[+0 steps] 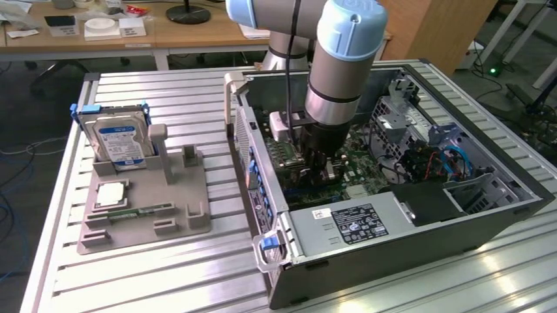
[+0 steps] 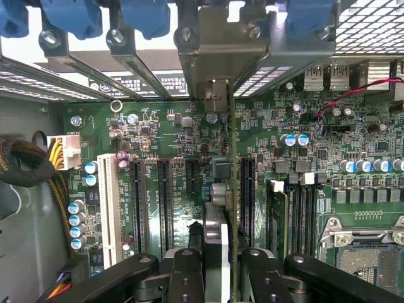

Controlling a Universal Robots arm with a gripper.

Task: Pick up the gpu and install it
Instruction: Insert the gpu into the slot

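Gpu (image 2: 232, 208): thin, stiff, light, likely fragile card; pinched edge-on by gripper (image 2: 218, 262), hold at upper edge; bracket (image 2: 218, 60) toward case (image 1: 487, 215) rear.

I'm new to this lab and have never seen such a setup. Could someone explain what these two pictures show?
The exterior view shows a robot arm reaching down into an open computer case that lies on a slatted metal table. At the arm's tip is a gripper, a two-fingered clamp. The wrist view comes from a camera on the arm's wrist, looking past the gripper at the green motherboard inside the case. The fingers are closed on the gpu, a thin card seen edge-on, held upright over the long black slots. On the exterior view's left, a grey holder carries a hard drive standing upright.
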